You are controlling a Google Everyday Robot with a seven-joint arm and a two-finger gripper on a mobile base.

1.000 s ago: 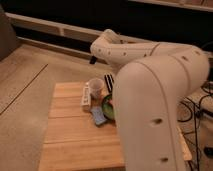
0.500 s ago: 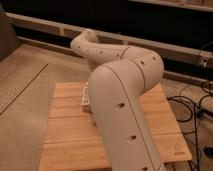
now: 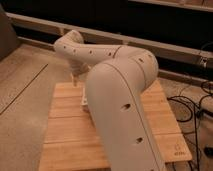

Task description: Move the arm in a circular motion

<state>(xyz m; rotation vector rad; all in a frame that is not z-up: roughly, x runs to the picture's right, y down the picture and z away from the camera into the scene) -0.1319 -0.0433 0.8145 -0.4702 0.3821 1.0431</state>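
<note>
The arm (image 3: 120,95) is a very large cream-white tube of thick rounded segments with small dark holes. It fills the middle of the camera view. It rises from the bottom right, bends at a broad elbow, runs left to a second joint (image 3: 70,44), then drops toward the wooden table (image 3: 65,140). My gripper (image 3: 75,79) hangs under that drop at the table's far left edge and is mostly in view to the left of the big segment.
A small white box (image 3: 84,101) lies on the table, partly behind the arm. Black cables (image 3: 200,107) trail on the floor at the right. A dark wall with a pale rail (image 3: 170,48) runs along the back. Bare concrete floor lies to the left.
The arm has swung left and nearer to the camera. It now covers the green bowl and the blue item that showed on the table one second ago.
</note>
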